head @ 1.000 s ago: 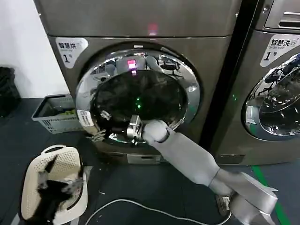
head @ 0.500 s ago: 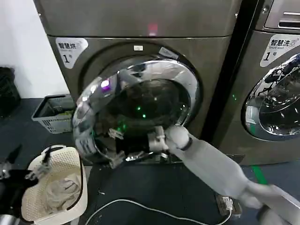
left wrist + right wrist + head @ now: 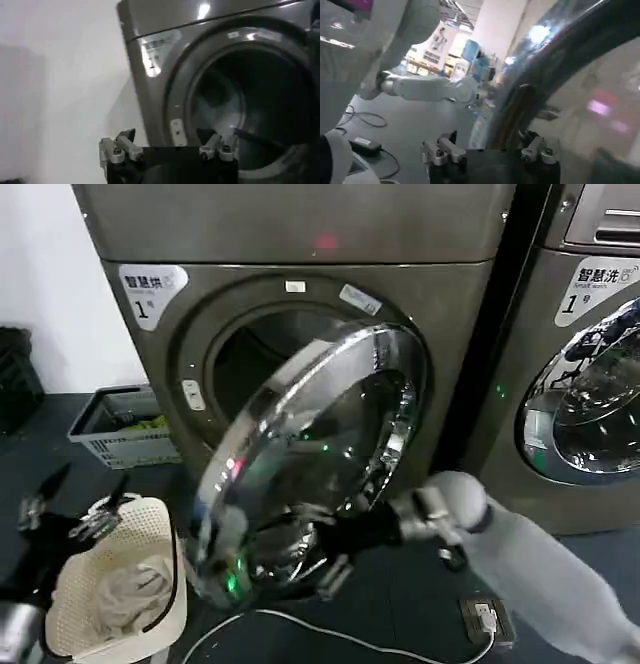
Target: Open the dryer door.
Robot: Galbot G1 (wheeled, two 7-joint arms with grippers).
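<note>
The dryer (image 3: 300, 229) is a bronze front-loader, and its round chrome-rimmed glass door (image 3: 320, 444) stands swung partly out, hinged on the right. The dark drum opening (image 3: 255, 359) shows behind it. My right gripper (image 3: 328, 560) is at the door's lower edge, open, with the door rim (image 3: 530, 75) lying between its spread fingers (image 3: 440, 150). My left gripper (image 3: 75, 506) hovers low on the left above the laundry basket, open and holding nothing. In the left wrist view that gripper (image 3: 167, 147) faces the dryer front and the open drum (image 3: 250, 105).
A white laundry basket (image 3: 150, 512) with cloth in it sits on the floor at the lower left. A grey crate (image 3: 110, 429) stands by the wall. A second machine (image 3: 590, 384) stands to the right. A white cable (image 3: 350, 639) and a socket block (image 3: 485, 620) lie on the floor.
The door has swung outward from nearly shut to partly open. My right arm has drawn back and to the right with it. My left gripper has risen over the basket.
</note>
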